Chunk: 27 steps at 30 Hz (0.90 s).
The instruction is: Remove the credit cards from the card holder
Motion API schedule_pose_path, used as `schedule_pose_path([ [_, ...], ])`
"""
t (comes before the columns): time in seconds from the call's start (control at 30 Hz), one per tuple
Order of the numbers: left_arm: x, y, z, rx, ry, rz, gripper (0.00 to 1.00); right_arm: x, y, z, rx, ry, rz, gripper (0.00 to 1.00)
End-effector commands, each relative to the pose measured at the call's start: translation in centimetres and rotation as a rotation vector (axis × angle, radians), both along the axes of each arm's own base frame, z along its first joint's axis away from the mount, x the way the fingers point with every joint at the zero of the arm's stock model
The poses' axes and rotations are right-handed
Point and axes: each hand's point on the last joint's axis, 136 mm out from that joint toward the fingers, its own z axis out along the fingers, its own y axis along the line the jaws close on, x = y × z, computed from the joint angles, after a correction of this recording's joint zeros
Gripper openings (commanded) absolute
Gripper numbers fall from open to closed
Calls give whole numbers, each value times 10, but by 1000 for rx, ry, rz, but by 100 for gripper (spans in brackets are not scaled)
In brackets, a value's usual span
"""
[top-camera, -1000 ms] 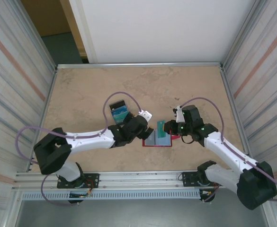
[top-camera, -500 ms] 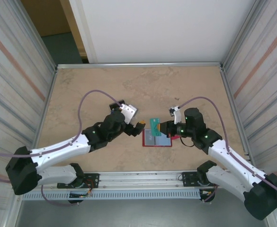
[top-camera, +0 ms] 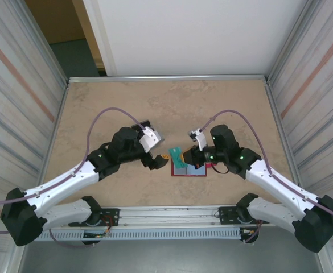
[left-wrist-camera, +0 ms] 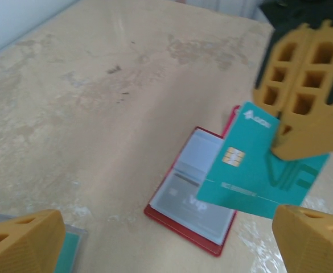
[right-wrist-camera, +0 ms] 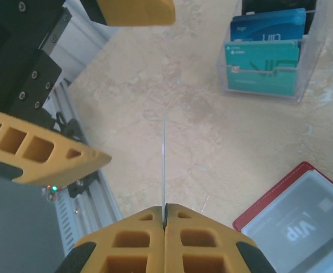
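We see the card holder (left-wrist-camera: 180, 190) lying open and flat on the table (top-camera: 98, 108), inner panes up, between the two grippers and toward the near edge. In the top view its long side runs left to right and its fold points away from the arms. Its red right edge is partly hidden under the right arm (top-camera: 268, 176).

The right gripper (right-wrist-camera: 165, 219) pinches the middle of one long side of a teal card (left-wrist-camera: 251, 173), held on edge in the air over the holder's left half. The card's other long side faces the left gripper (top-camera: 160, 161), whose fingers (left-wrist-camera: 21, 242) stand wide apart around nothing.

We read "VIP" on the teal card, partly covered by a finger, near a gold chip (left-wrist-camera: 234, 156). The small white corner logo is too blurred to read. "VIP" also shows through one pane of the holder. A clear stand (right-wrist-camera: 268, 54) holds more cards, their print too small for us.
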Motion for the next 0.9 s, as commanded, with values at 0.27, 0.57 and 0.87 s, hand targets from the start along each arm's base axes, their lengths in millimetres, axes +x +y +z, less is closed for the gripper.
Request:
schedule_pose_path([
  [0.27, -29, -25, 0, 8, 60, -274, 78, -22, 23, 11, -12, -26, 190, 0],
  [0.57, -35, -32, -8, 36, 110, -346, 36, -25, 23, 15, -17, -50, 215, 0],
  [0.87, -38, -38, -2, -1, 109, -383, 0, -22, 26, 12, -21, -41, 222, 0],
])
